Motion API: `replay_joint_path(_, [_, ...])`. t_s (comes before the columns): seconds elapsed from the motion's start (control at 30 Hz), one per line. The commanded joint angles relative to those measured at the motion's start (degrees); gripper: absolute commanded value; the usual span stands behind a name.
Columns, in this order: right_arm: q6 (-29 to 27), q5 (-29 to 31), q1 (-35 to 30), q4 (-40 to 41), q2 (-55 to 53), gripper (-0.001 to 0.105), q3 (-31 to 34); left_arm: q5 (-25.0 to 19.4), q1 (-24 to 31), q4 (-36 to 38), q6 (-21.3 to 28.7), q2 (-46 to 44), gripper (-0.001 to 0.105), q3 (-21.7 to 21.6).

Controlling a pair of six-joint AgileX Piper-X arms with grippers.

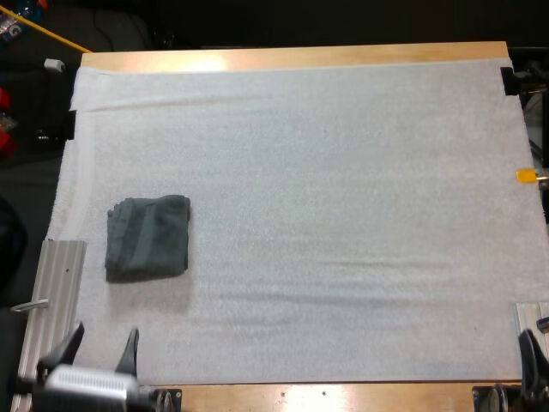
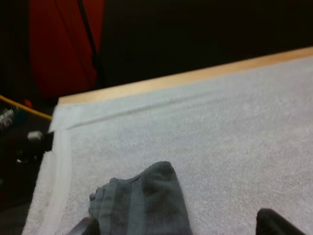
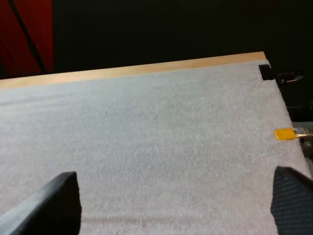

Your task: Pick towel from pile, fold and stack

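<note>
One dark grey-green towel (image 1: 147,238) lies folded into a rough square on the left side of the white mat (image 1: 326,215). My left gripper (image 1: 101,348) is at the near left edge, just short of the towel, its fingers apart and holding nothing. In the left wrist view the towel (image 2: 142,205) lies just ahead of the open left gripper (image 2: 181,230), whose fingertips (image 2: 276,223) stand on either side of it. My right gripper (image 1: 532,360) is at the near right corner. In the right wrist view the right gripper (image 3: 171,215) is wide open over bare mat.
A ribbed metal rail (image 1: 53,292) runs along the mat's near left side, beside my left gripper. Another metal plate (image 1: 532,313) sits at the near right. The wooden table edge (image 1: 292,57) borders the far side.
</note>
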Motion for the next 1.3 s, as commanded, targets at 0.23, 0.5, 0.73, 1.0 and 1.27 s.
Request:
replay_joint_path(0.23, [1.81,-1.88,0.21,1.59,-3.82,0.077,-1.11,0.33,-0.22,7.72,-1.02,-10.66,0.062,-0.02])
replay_joint_path(0.5, [1.81,-1.62,0.5,1.13,-3.82,0.077,-0.38,0.6,-0.22,9.68,-1.65,-10.95,0.062,1.52])
replay_joint_path(0.73, [1.81,-1.46,0.5,-4.97,-3.82,0.077,4.36,1.22,-0.22,0.87,-1.65,-10.95,0.062,5.23])
replay_joint_path(1.0, [1.72,-1.47,0.5,-14.47,-3.68,0.077,11.43,1.22,-0.22,-13.77,-1.65,-10.84,0.062,11.37])
replay_joint_path(1.27, [1.72,-1.47,0.5,-18.46,-3.68,0.077,18.28,1.22,-0.22,-17.37,-1.65,-10.84,0.062,19.54])
